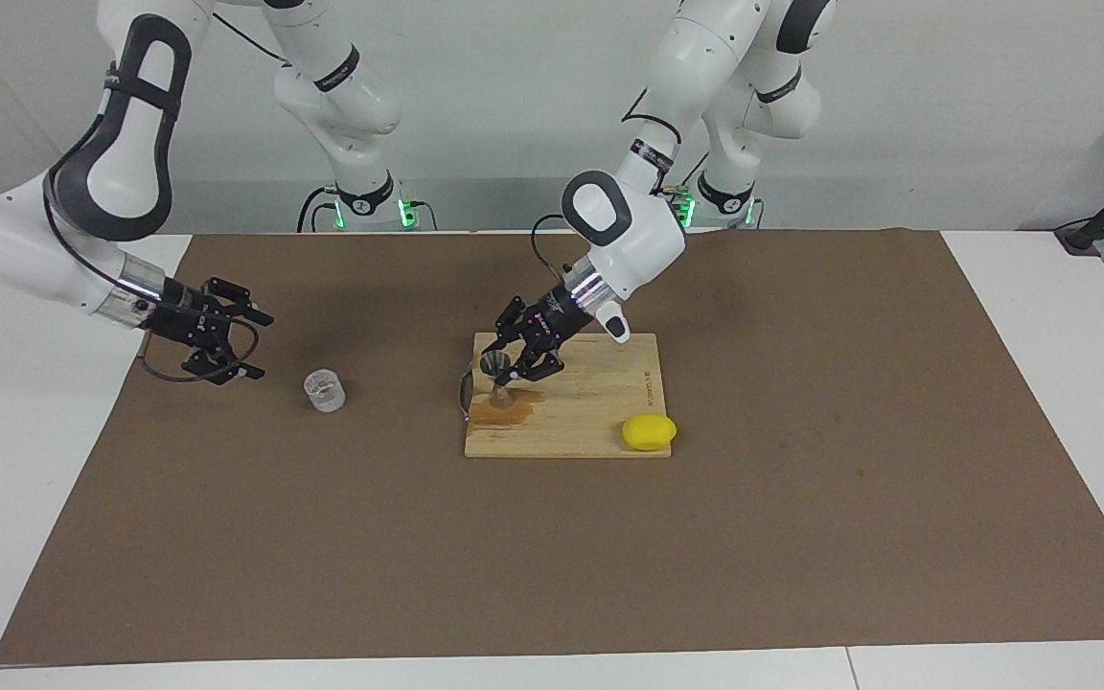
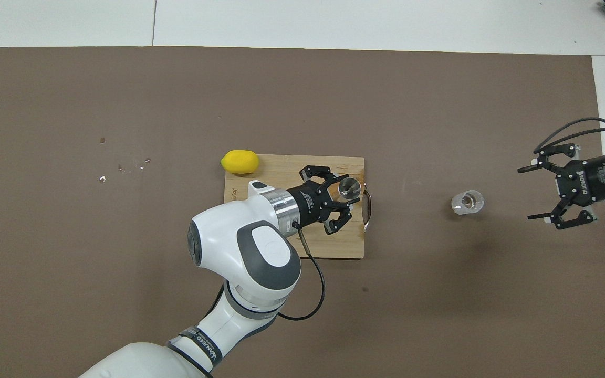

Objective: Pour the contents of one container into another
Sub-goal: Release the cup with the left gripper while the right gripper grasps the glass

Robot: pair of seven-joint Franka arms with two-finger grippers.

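**A:** Facing view first: where do you stand? Your left gripper (image 1: 514,359) is low over the wooden cutting board (image 1: 600,422), fingers spread around the metal jigger (image 1: 497,376) without pinching it. The jigger stands upright on the board's end toward the right arm, on a wet-looking brown stain (image 1: 504,412).

**B:** And the clear cup (image 1: 325,390)?

**A:** It sits upright on the brown mat (image 1: 552,556), well apart from the board, toward the right arm's end of the table. Your right gripper (image 1: 226,345) hangs just beside it, nearer that end, fingers wide apart and empty.

**B:** So which step is this?

**A:** By my reading, you are between grasps: neither container is held, so nothing is pouring now. The stain hints that liquid has already met the board.

**B:** Next move?

**A:** Close your right fingers squarely on the cup's wall, lift it level, and bring its lip over the jigger's small mouth before tipping. A gentle left hold on the jigger's waist would steady it. The lemon (image 1: 649,432) at the board's corner is out of your way.
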